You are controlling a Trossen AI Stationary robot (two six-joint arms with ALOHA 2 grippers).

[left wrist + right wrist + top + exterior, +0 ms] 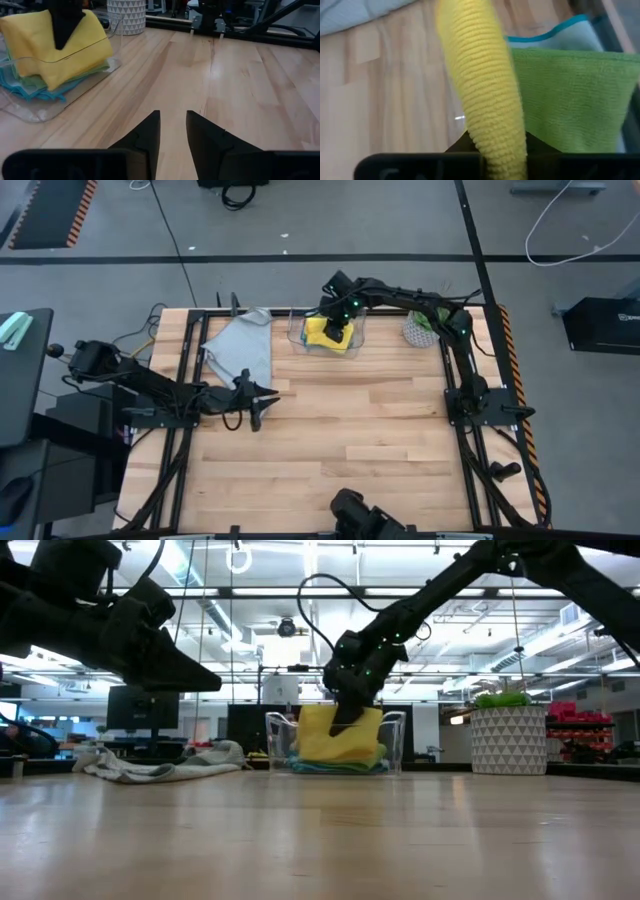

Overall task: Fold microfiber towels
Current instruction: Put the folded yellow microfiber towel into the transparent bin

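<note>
Right gripper (341, 332) clenched on folded yellow towel (322, 332), holding it over the clear bin (297, 338) atop the green towel (570, 95) and blue ones. Grey towel (243, 346) lies unfolded beside the bin, nearer the left gripper (260, 402), fingers part open, empty.

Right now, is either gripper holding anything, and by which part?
The right gripper pinches the folded yellow towel by its edge, over the clear bin. The left gripper holds nothing.

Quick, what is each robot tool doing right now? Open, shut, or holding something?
Left tool: open, holding nothing, above the bare table.
Right tool: shut on the yellow towel, at the clear bin.
</note>
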